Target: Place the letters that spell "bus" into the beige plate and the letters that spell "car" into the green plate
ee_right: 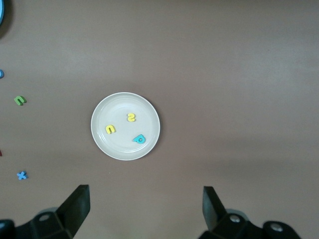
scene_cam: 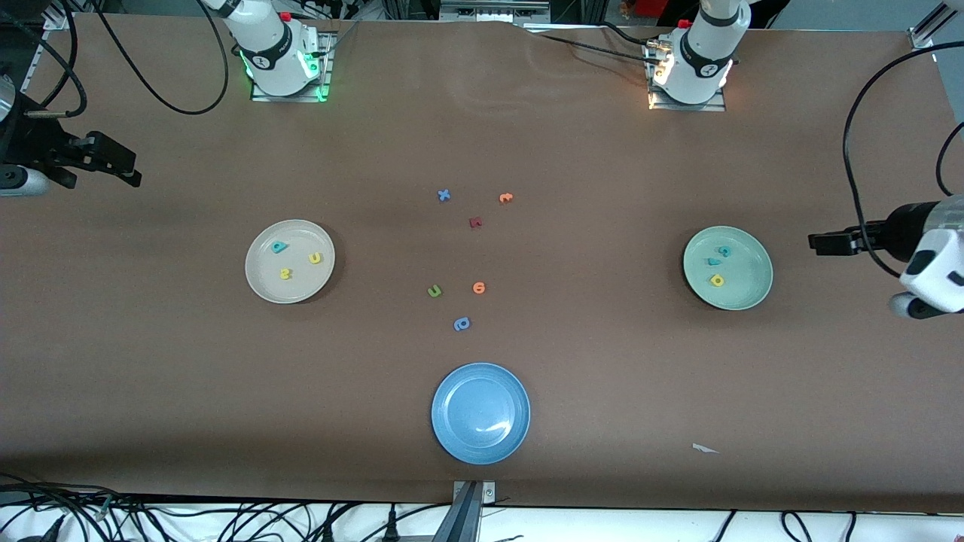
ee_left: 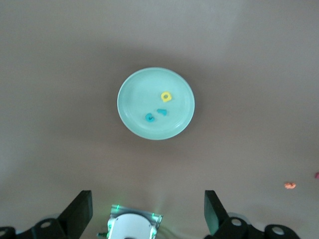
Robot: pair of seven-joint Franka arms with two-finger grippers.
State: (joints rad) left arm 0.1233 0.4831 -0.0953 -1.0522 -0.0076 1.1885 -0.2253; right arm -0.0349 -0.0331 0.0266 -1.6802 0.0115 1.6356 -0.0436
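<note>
The blue plate (scene_cam: 480,412) lies nearest the front camera, at mid-table. Farther from the camera than this plate lie six stray letters: a blue rounded letter (scene_cam: 462,324), a green "u" (scene_cam: 434,290), an orange letter (scene_cam: 479,287), a dark red letter (scene_cam: 475,222), a second orange letter (scene_cam: 505,198) and a blue "x" (scene_cam: 444,195).

The beige plate (scene_cam: 265,282) rests toward the right arm's end of the table. In it lie the teal "b" (scene_cam: 279,246), the yellow "u" (scene_cam: 315,258) and the yellow "s" (scene_cam: 285,273), each apart from the others. The right gripper (scene_cam: 128,172) hangs above the table's edge at that end, well apart from the beige plate, with its fingers (ee_right: 75,206) spread wide and nothing between them.

The green plate (scene_cam: 753,297) rests toward the left arm's end of the table. It contains the teal "c" (scene_cam: 724,251), the small teal "r" (scene_cam: 712,261) and the yellow "a" (scene_cam: 716,280), set close together. The left gripper (scene_cam: 817,242) hangs just outside the green plate's rim, toward the table's end, its fingers (ee_left: 79,211) likewise wide apart and empty.

A small white scrap (scene_cam: 704,449) lies on the table nearer the front camera than the green plate.
</note>
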